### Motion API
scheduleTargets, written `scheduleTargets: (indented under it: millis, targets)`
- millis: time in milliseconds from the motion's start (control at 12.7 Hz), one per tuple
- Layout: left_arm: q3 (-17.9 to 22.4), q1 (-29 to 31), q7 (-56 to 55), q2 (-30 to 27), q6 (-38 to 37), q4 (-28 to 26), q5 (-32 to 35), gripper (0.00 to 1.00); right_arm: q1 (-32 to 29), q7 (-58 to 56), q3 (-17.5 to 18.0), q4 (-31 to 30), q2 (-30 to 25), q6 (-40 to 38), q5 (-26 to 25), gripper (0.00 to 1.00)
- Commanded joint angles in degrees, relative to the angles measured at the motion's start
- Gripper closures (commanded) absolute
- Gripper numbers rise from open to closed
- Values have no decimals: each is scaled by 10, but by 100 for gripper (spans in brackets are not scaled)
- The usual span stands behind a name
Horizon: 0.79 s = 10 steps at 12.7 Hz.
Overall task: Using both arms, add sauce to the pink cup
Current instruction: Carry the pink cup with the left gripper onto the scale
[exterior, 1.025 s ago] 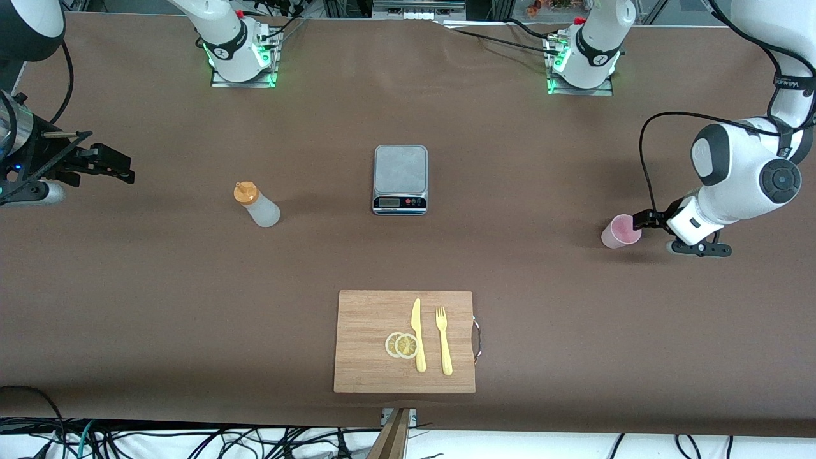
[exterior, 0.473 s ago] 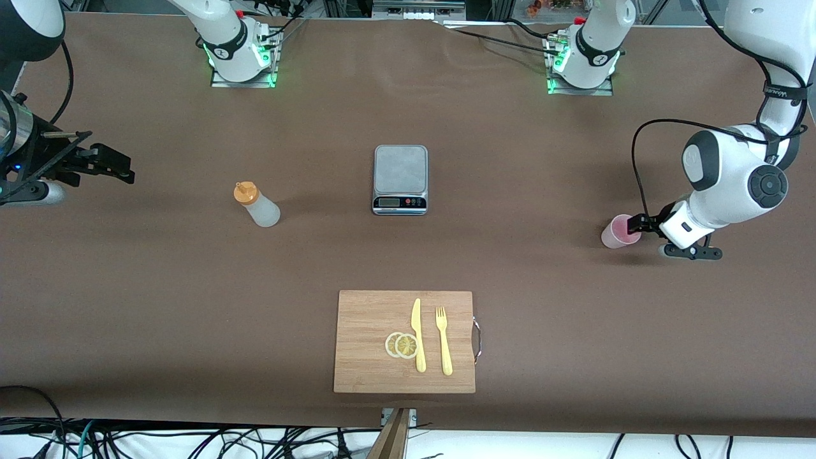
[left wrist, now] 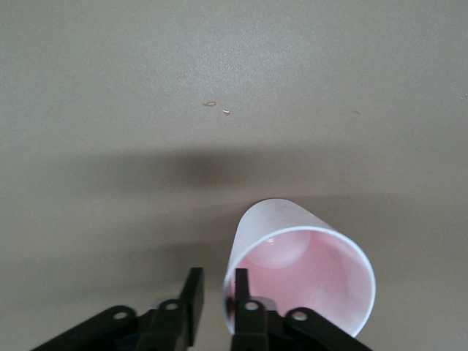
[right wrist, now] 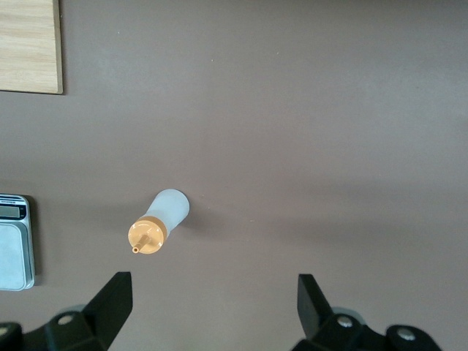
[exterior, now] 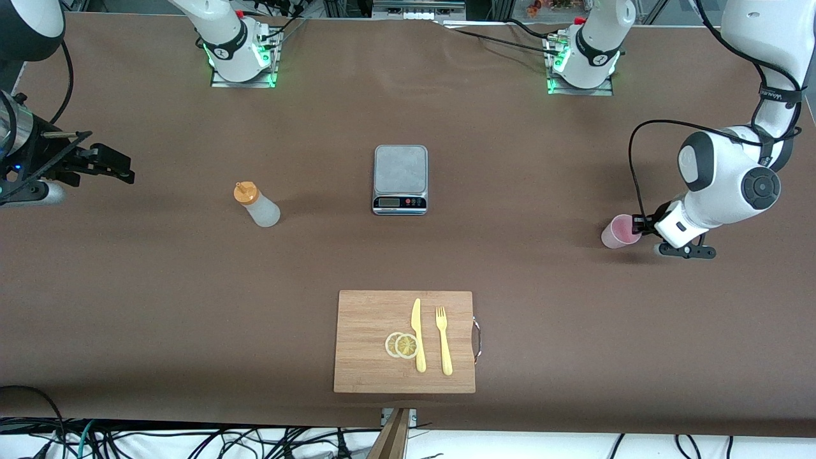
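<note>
Brown table, sauce bottle (exterior: 257, 205) upright toward the right arm's end. Left gripper (exterior: 639, 223) is closing on the pink cup's (exterior: 619, 231) rim, probably to carry it. Right gripper (exterior: 95, 163) waits wide, well apart from the bottle.

The sauce (exterior: 257, 204) is a small translucent whitish squeeze bottle with an orange nozzle cap, standing upright on the table toward the right arm's end, well apart from the pink cup (exterior: 619, 232). The cup is a pale pink tapered tumbler without a handle, upright and empty inside, standing toward the left arm's end of the table.
</note>
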Motion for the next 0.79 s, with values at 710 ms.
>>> scheduleTargets:
  millis: [710]
  targets:
    - [-4, -165, -57, -24, -103, 99, -97, 100, -1, 0, 0, 4, -1, 1, 9, 0]
